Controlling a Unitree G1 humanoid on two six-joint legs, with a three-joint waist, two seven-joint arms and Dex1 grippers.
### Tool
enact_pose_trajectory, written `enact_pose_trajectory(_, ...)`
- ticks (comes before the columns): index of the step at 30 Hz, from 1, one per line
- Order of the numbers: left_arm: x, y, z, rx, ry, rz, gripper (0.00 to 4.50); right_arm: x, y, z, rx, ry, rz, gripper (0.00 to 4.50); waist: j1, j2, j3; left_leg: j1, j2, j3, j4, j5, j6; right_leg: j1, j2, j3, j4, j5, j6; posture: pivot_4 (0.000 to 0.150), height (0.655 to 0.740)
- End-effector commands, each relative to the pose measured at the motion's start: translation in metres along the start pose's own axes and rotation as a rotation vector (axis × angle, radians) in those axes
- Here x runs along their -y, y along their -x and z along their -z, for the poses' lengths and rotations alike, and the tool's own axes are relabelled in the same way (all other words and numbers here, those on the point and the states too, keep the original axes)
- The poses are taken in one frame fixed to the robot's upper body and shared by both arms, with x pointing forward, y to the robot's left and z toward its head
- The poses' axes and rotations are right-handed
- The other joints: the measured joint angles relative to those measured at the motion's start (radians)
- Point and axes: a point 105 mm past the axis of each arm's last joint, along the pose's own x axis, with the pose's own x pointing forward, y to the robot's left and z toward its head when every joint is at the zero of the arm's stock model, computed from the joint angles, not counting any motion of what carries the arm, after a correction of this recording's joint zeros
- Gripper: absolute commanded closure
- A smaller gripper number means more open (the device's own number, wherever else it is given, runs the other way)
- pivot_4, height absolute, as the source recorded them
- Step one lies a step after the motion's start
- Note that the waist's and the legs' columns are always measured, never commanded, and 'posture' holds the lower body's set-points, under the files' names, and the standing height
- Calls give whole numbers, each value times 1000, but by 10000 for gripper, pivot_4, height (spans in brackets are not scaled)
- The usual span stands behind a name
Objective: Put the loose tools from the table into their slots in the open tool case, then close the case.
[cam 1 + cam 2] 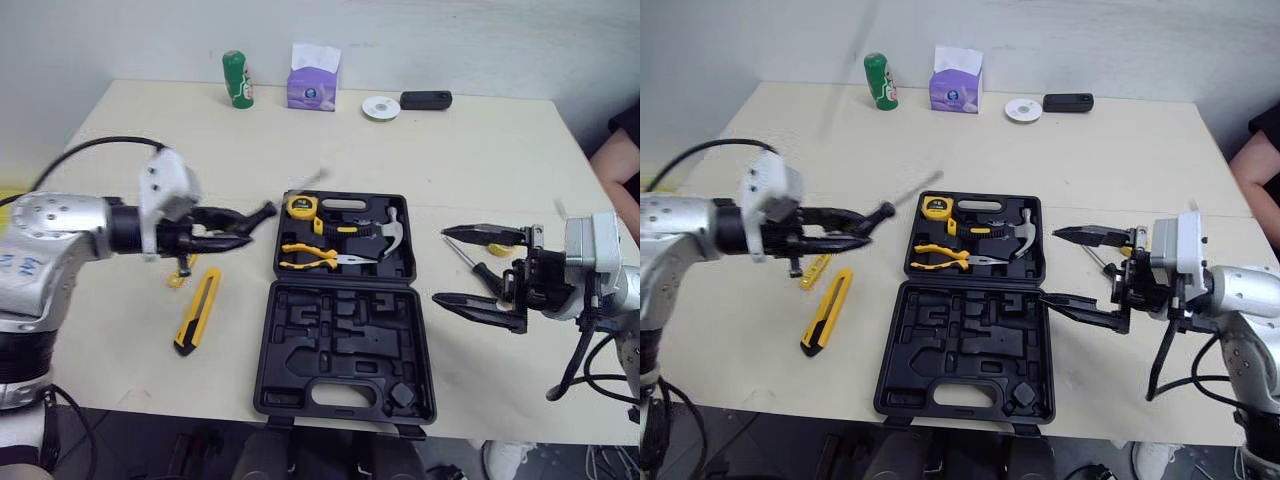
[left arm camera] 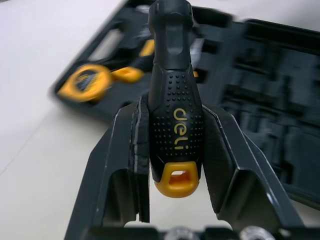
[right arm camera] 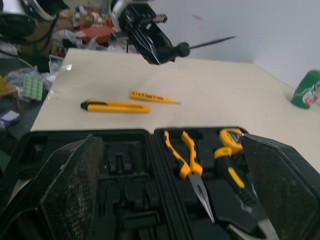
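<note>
My left gripper (image 1: 238, 228) hovers left of the open black tool case (image 1: 345, 340), shut on a black-handled screwdriver (image 2: 170, 50) with a yellow end. Its shaft points up toward the case's far edge. The far half of the case holds a yellow tape measure (image 1: 302, 207), yellow-handled pliers (image 1: 308, 258) and a hammer (image 1: 385, 236). The slots in the near half are bare. A yellow utility knife (image 1: 197, 312) and a small yellow tester pen (image 1: 180, 275) lie on the table under my left arm. My right gripper (image 1: 440, 266) stands open right of the case, above a second screwdriver (image 1: 468, 260).
Along the table's far edge stand a green can (image 1: 237, 78), a purple tissue box (image 1: 314, 80), a white disc (image 1: 381, 107) and a black device (image 1: 426, 100). A person's arm (image 1: 615, 160) shows at the right edge.
</note>
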Motion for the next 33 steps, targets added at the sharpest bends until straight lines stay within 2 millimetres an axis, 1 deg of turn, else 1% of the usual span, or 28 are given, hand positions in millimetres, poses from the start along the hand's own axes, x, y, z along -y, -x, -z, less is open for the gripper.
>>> enact_pose_trajectory(1, 23, -23, -10, -34, -137, 169, 34955, -1, 8, -3, -40, 30, 14, 0, 2, 0, 0, 0, 0, 0, 0, 0, 0, 0, 0, 0, 0, 0, 0, 1500, 7400)
enact_pose_trajectory(4, 30, -43, -4, -112, -153, 238, 34955, -3, 12, 5, -72, 1, 26, 0, 3, 0, 0, 0, 0, 0, 1, 0, 0, 0, 1, 1, 0, 0, 0, 1500, 7400)
enact_pose_trajectory(5, 29, -52, 2, -157, -171, 242, 34955, -5, 14, 10, -94, -13, 32, 0, 3, 0, 0, 0, 0, 0, 1, 0, 0, 0, 2, 1, 0, 0, 0, 1500, 7400)
enact_pose_trajectory(7, 28, -63, 8, -215, -192, 238, 34955, -8, 16, 17, -125, -27, 38, 0, 3, 0, 0, 0, 0, 0, 1, 0, 1, 0, 2, 1, 0, 0, 1, 1500, 7400)
enact_pose_trajectory(9, 28, -70, 11, -260, -192, 245, 34955, -11, 18, 20, -140, -39, 47, 0, 1, 0, 0, 0, 1, 0, 1, 0, 1, 0, 2, 1, 0, 0, 1, 1500, 7400)
enact_pose_trajectory(11, 26, -75, 17, -356, -236, 245, 34955, -15, 19, 22, -149, -68, 54, 0, 1, 0, 0, 0, 1, 0, 1, 0, 1, 0, 3, 1, 0, 0, 1, 1500, 7400)
enact_pose_trajectory(15, 27, -90, 12, -425, -283, 254, 34955, -23, 17, 26, -165, -93, 47, 0, 4, 0, 0, 0, 2, 0, 2, 0, 1, 0, 4, 1, 0, 0, 1, 1500, 7400)
enact_pose_trajectory(17, 28, -92, 15, -472, -311, 268, 34955, -24, 16, 26, -162, -93, 54, 0, 3, 0, 0, -2, 2, -1, 3, 0, 1, 0, 4, 2, -1, 1, 1, 1500, 7400)
enact_pose_trajectory(20, 26, -100, 12, -480, -298, 240, 34955, -25, 14, 24, -159, -92, 60, 0, 3, 0, 0, -1, 2, -1, 3, 0, 1, 0, 4, 3, -1, 1, 1, 1500, 7400)
enact_pose_trajectory(24, 26, -103, 14, -520, -282, 234, 34955, -26, 11, 19, -130, -86, 65, 0, 2, 0, 0, -2, 2, -2, 4, 0, 1, 0, 5, 2, 0, 1, 1, 1500, 7400)
enact_pose_trajectory(33, 25, -100, 17, -574, -266, 234, 34955, -28, 9, 19, -131, -84, 77, 0, 3, 0, 0, -2, 2, -2, 4, 0, 1, 1, 4, 3, 0, 1, 1, 1500, 7400)
